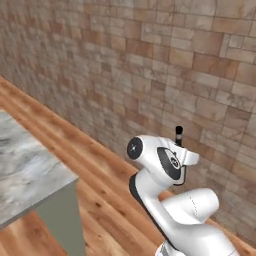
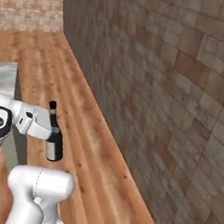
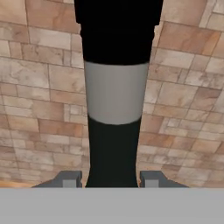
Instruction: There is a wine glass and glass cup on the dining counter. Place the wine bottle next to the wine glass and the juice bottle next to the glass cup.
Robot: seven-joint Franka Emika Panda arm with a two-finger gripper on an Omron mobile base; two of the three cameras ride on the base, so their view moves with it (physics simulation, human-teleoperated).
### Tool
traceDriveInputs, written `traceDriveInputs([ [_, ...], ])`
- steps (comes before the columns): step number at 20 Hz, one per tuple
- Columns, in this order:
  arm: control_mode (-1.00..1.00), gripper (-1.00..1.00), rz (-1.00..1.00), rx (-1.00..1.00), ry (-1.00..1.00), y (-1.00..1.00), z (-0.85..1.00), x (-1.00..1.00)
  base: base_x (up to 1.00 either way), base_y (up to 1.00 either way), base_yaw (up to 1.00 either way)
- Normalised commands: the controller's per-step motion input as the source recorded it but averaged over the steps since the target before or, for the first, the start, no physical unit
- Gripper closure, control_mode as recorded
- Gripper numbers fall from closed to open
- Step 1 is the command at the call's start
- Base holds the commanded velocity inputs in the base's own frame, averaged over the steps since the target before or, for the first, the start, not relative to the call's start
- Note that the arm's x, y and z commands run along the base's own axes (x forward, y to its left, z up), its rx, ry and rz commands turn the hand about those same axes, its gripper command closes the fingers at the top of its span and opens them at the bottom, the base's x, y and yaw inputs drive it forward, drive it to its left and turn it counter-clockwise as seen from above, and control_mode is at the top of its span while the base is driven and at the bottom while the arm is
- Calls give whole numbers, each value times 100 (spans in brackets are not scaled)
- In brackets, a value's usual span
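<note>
Gripper (image 3: 112,179) is clamped narrow on the wine bottle (image 3: 114,92), one fingertip (image 3: 66,178) on each side of the dark neck, just under the pale grey label. In the right base view the bottle (image 2: 54,139) stands upright in the hand, carried in the air over the wood floor (image 2: 94,147), cap above the hand and base below it. In the left base view the black cap (image 1: 178,133) pokes up behind the wrist.

Counter (image 1: 27,170): its marble corner sits off to the gripper's left side, well apart from the bottle. Grey-green end panel below it. Brick wall (image 1: 150,60) is ahead of the gripper. Can't see the wine glass, so the target spot can't be judged from here.

Handling guess: glass bottle, rigid, smooth and likely slippery, fairly heavy for its width, breakable if dropped. Tall and slim, so it will tip easily when set down. The hold looks high, on the thin neck, which would swing more than a grip on the body. Keep it upright, set the base flat before letting go. Risk: sliding through the fingers, or clipping the counter edge with the base on approach.
</note>
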Motion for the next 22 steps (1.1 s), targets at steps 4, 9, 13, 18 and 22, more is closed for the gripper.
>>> traceDriveInputs([
  [4,100,100,0,0,0,0,0,0,62,-28,22],
  [9,100,100,0,0,0,0,0,0,63,-26,22],
  [13,100,100,0,0,0,0,0,0,60,-24,29],
  [18,100,100,0,0,0,0,0,0,58,-20,35],
  [22,100,100,0,0,0,0,0,0,57,-17,40],
])
